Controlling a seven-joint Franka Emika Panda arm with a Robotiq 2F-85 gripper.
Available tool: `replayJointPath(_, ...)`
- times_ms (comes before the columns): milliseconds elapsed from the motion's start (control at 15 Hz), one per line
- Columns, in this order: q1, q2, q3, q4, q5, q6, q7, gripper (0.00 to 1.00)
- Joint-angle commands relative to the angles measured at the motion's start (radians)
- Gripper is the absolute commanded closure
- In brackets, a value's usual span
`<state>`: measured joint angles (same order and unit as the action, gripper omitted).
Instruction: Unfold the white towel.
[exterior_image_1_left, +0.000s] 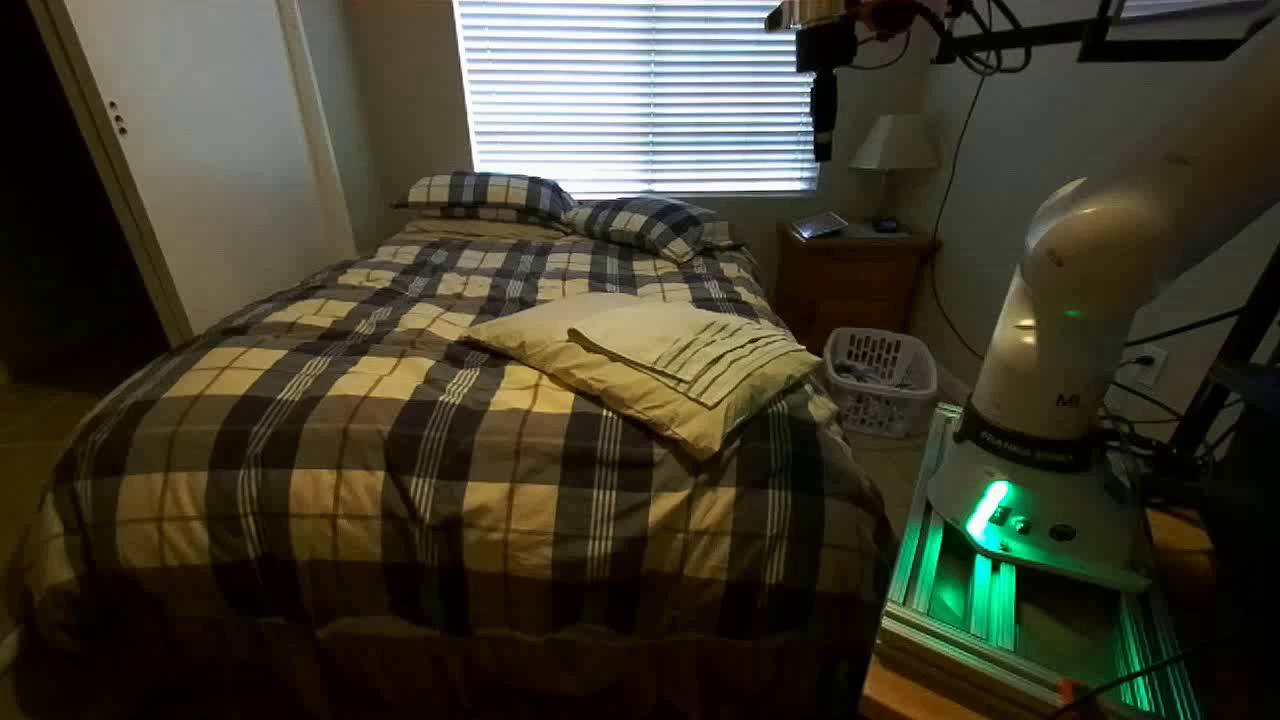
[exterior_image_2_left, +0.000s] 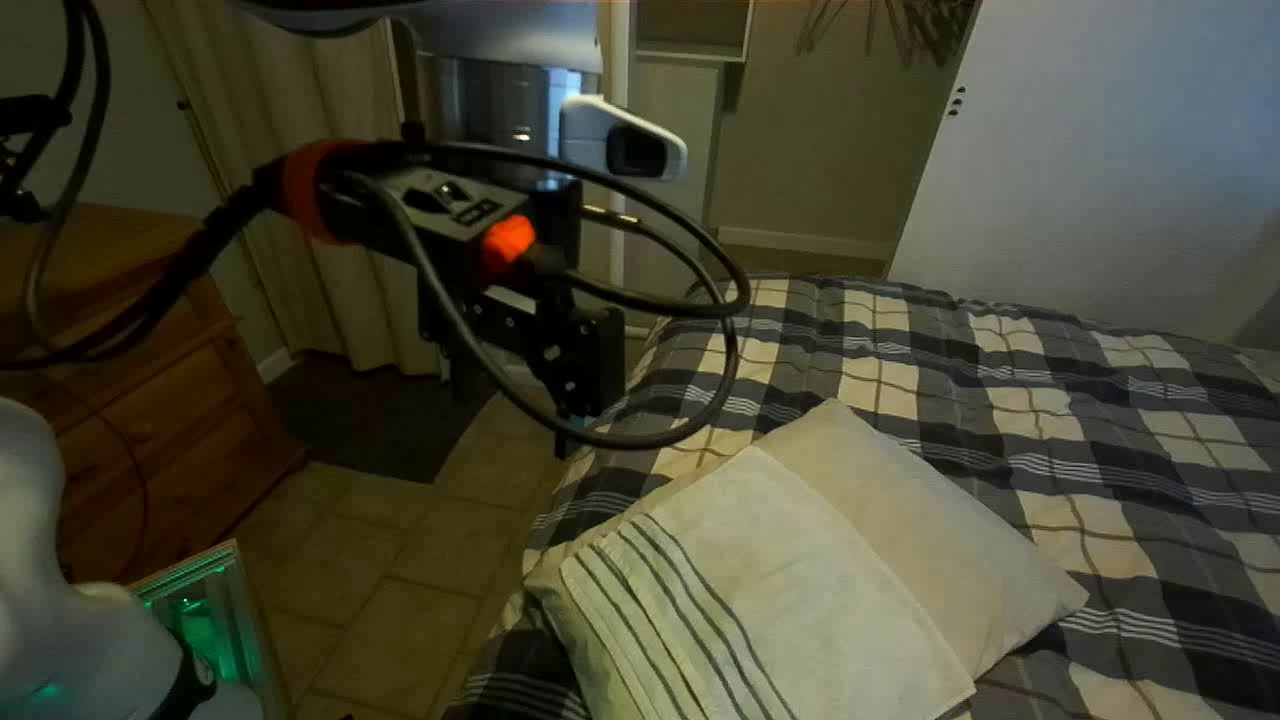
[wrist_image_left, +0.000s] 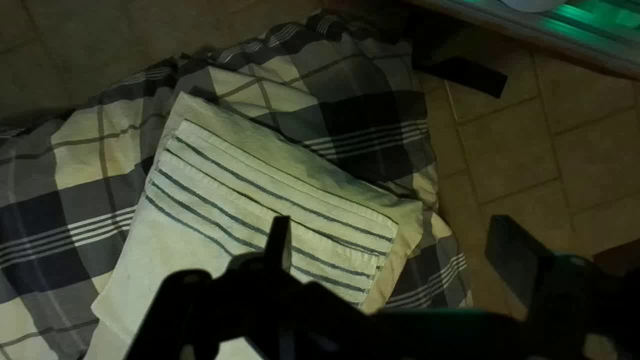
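White towel (wrist_image_left: 175, 250), folded in layers, lies flat on a cream pillow (exterior_image_2_left: 940, 550) near the side edge of the worktop (exterior_image_1_left: 430, 470), here a bed. The pincer (wrist_image_left: 392, 240) hangs above, well apart from the cloth, and is released: its fingers stand wide apart with nothing between them.

From the pincer, the towel lies below and, in the wrist view, mostly to the left. One finger shows against its striped part, the other against the floor tiles (wrist_image_left: 505, 160), so the gap spans the side edge where the dark stripes run out. The striped end faces the worktop's edge nearest the robot base (exterior_image_1_left: 1040, 510). In the wrist view the stripes slant from upper left to lower right; I cannot tell which way the towel is longer, since the pincer hides part of it.

Stepped hems show at the striped end, the upper layer set back from the lower. Unfolding looks not yet begun, and I judge the upper hem the likeliest place to pinch. The line between the fingers runs more along the stripes than across them, so that pinch probably calls for a wrist turn, a leftward shift and a descent.
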<state>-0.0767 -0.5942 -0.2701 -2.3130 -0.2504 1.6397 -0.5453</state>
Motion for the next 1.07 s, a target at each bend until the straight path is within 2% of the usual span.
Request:
replayJointPath(0,0.001,0.000,-0.001,0.002,0.000,-0.002,0.000,0.00)
replayJointPath(200,0.001,0.000,-0.001,0.002,0.000,-0.002,0.000,0.00)
replayJointPath(267,0.002,0.039,-0.013,0.011,0.013,0.002,0.005,0.00)
replayJointPath(600,0.006,0.171,-0.017,-0.042,0.009,0.272,0.052,0.00)
replayJointPath(733,0.010,0.254,-0.004,-0.064,0.012,0.393,0.055,0.00)
replayJointPath(1000,0.011,0.424,0.035,-0.086,0.050,0.552,0.097,0.00)
